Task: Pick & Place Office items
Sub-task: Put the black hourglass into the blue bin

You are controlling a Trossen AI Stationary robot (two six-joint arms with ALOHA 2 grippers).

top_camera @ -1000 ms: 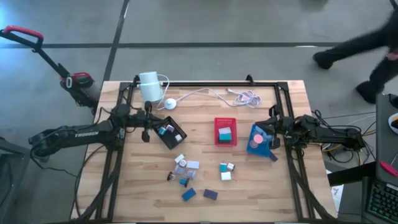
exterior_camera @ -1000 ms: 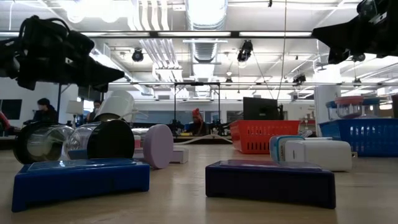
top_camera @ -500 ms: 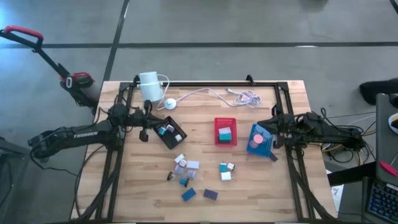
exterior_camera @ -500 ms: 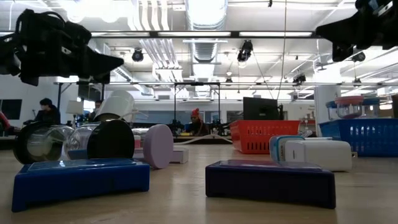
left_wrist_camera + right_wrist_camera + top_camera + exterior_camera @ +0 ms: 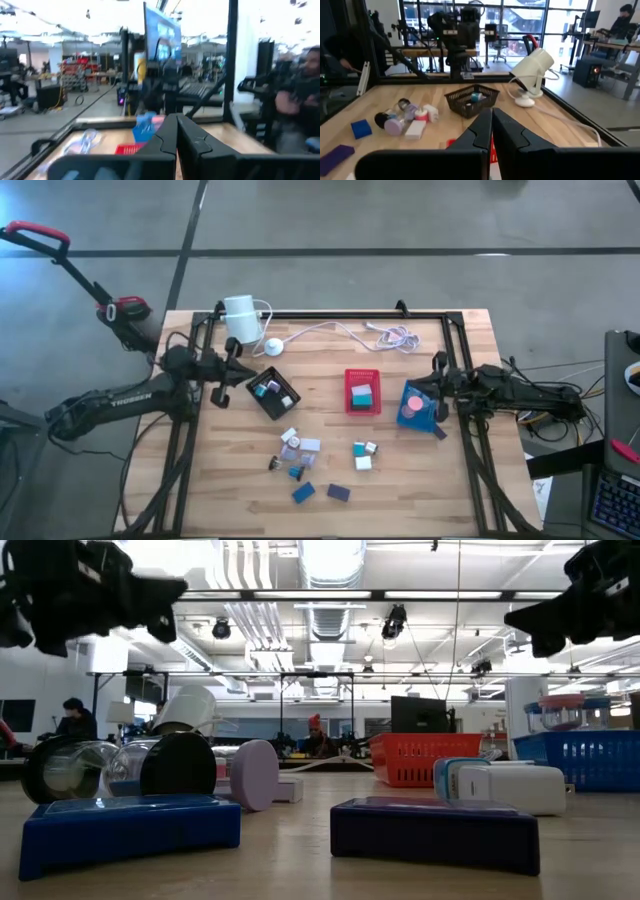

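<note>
Desk (image 5: 470, 480), wooden, black frame rails along both sides.

Near edge: blue block (image 5: 303, 493) and dark purple block (image 5: 338, 493) side by side, lying flat, apart from each other.

Next row back: left cluster of office items (image 5: 292, 450), white, pink, teal and black pieces close together; right cluster (image 5: 364, 455) of teal and white blocks, a short gap between the two groups.

Middle of desk, three small trays. Black tray (image 5: 272, 395), turned at an angle, holds teal and white pieces. Red tray (image 5: 363, 392) holds one white and one teal block. Blue tray (image 5: 419, 408), tilted, carries a pink round piece.

Left end effector (image 5: 236, 376): fingers together, holding nothing, raised above the desk just beside the black tray on its outer side; loose clusters lie well nearer the front edge.

Right end effector (image 5: 436, 387): fingers together, holding nothing, raised over the blue tray's far part, well apart from the loose pieces.

Far edge: white cylinder (image 5: 240, 318) with white cable (image 5: 345, 332) trailing across the desk.

Beyond: room with people at benches.
</note>
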